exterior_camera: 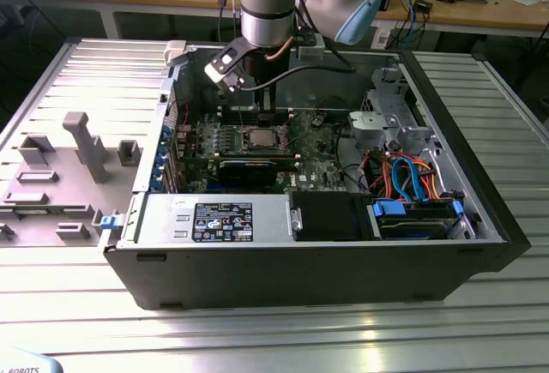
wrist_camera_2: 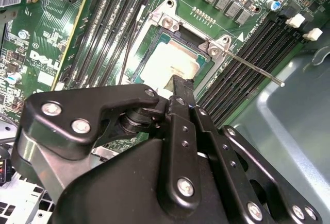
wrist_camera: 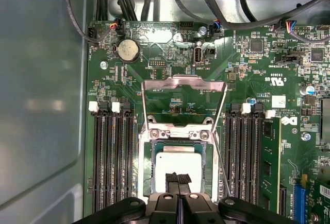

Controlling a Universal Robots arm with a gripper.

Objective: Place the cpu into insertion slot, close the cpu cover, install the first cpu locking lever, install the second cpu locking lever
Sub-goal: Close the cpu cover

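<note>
Closest to you in the second wrist view is the black jointed metal gripper (wrist_camera_2: pixel 181 84), its jaws pressed together, tips over the small flat square cpu with the dull silver-grey top (wrist_camera_2: pixel 167 62); you cannot tell whether they touch it. That chip lies inside the square insertion slot with the shiny silver rim (wrist_camera_2: pixel 168 20). A thin silver rod lever (wrist_camera_2: pixel 255 70) juts out from one corner of the slot, across the long black memory sockets (wrist_camera_2: pixel 252 44) beside it.

In the first wrist view, the thin silver framed cpu cover (wrist_camera: pixel 183 82) stands raised off the slot, at the slot's edge opposite the gripper. You see the green motherboard (wrist_camera: pixel 178 105) through its window. A round silver coin battery (wrist_camera: pixel 128 50) sits beyond the cover from the slot.

In the exterior view, the slot lies inside an open black computer case (exterior_camera: pixel 300 274) on a ribbed silver metal table (exterior_camera: pixel 257 339).
</note>
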